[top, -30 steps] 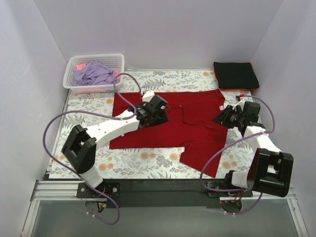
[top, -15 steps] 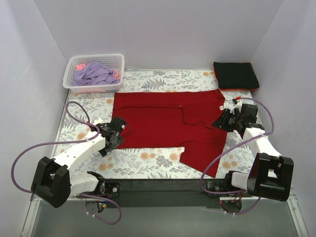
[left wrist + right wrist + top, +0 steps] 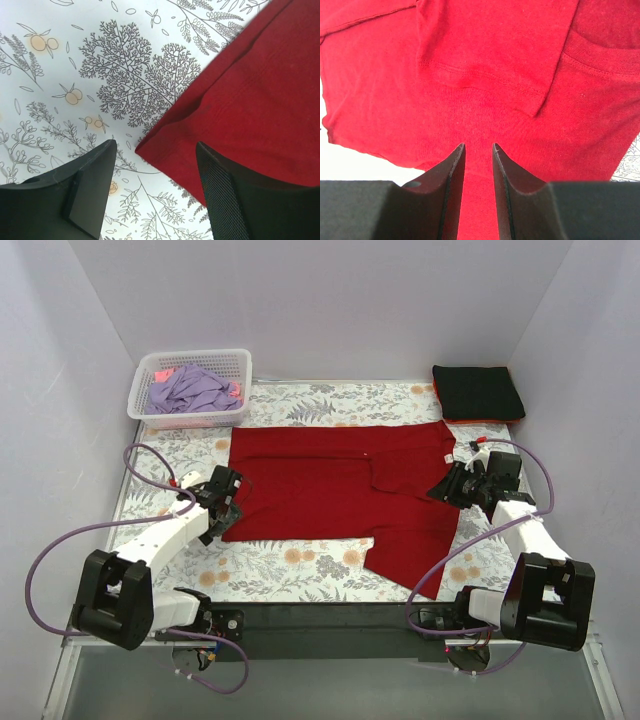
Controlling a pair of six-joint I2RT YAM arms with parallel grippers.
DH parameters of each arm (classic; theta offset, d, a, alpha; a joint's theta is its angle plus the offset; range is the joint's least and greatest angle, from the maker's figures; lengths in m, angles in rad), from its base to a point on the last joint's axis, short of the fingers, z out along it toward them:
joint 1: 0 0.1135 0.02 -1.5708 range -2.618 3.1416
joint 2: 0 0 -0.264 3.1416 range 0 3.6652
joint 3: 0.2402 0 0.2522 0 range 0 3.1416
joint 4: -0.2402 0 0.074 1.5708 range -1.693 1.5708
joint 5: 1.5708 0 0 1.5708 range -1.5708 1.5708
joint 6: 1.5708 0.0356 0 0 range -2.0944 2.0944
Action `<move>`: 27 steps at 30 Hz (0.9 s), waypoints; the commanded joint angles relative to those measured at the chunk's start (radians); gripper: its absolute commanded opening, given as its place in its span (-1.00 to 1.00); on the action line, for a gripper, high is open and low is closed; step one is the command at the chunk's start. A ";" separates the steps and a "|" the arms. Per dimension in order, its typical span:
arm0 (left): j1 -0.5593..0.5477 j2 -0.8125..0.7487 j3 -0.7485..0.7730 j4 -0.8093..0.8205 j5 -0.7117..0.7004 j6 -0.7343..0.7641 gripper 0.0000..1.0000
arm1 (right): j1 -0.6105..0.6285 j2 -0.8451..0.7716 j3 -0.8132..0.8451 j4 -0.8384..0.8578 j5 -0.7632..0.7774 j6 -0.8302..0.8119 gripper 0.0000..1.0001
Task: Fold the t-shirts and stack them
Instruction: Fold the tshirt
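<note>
A deep-red t-shirt [image 3: 340, 485] lies spread flat on the floral cloth, with its white neck label [image 3: 449, 457] at the right edge. My left gripper [image 3: 228, 506] is open at the shirt's lower left corner. In the left wrist view [image 3: 155, 146] that corner [image 3: 150, 147] lies between the wide jaws, and neither jaw touches it. My right gripper [image 3: 447, 484] is at the shirt's right side. In the right wrist view [image 3: 478, 146] its jaws stand narrow, with red fabric [image 3: 480, 75] showing between them.
A white lattice basket [image 3: 200, 355] at the back left holds a lavender tee [image 3: 190, 390] and a pink one [image 3: 162, 374]. A folded black tee [image 3: 478, 392] lies on an orange-red one [image 3: 439, 400] at the back right. White walls enclose the table.
My left arm has swung from the shirt's middle out to its lower left corner, then edged slightly further left. My right gripper has barely moved.
</note>
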 commanded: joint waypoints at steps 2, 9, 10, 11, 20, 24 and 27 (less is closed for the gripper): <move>0.029 0.032 -0.023 0.066 0.056 0.035 0.26 | 0.002 -0.026 -0.010 0.010 -0.013 -0.018 -0.31; 0.031 0.112 -0.043 0.071 0.099 0.029 0.16 | 0.002 -0.030 -0.012 0.013 -0.010 -0.020 -0.31; 0.031 0.119 -0.046 0.080 0.108 0.029 0.15 | 0.002 -0.030 -0.010 0.012 -0.012 -0.020 -0.31; 0.031 0.126 -0.048 0.083 0.113 0.029 0.14 | 0.002 -0.032 -0.010 0.011 -0.015 -0.020 -0.31; 0.031 0.136 -0.056 0.077 0.125 0.027 -0.51 | 0.002 -0.033 -0.012 0.011 -0.006 -0.023 -0.31; 0.033 0.120 -0.053 0.057 0.121 0.020 -0.90 | 0.002 -0.042 -0.010 0.010 0.004 -0.024 -0.31; 0.033 0.109 -0.034 0.029 0.119 0.018 -1.00 | 0.004 -0.053 -0.012 0.007 0.024 -0.023 -0.31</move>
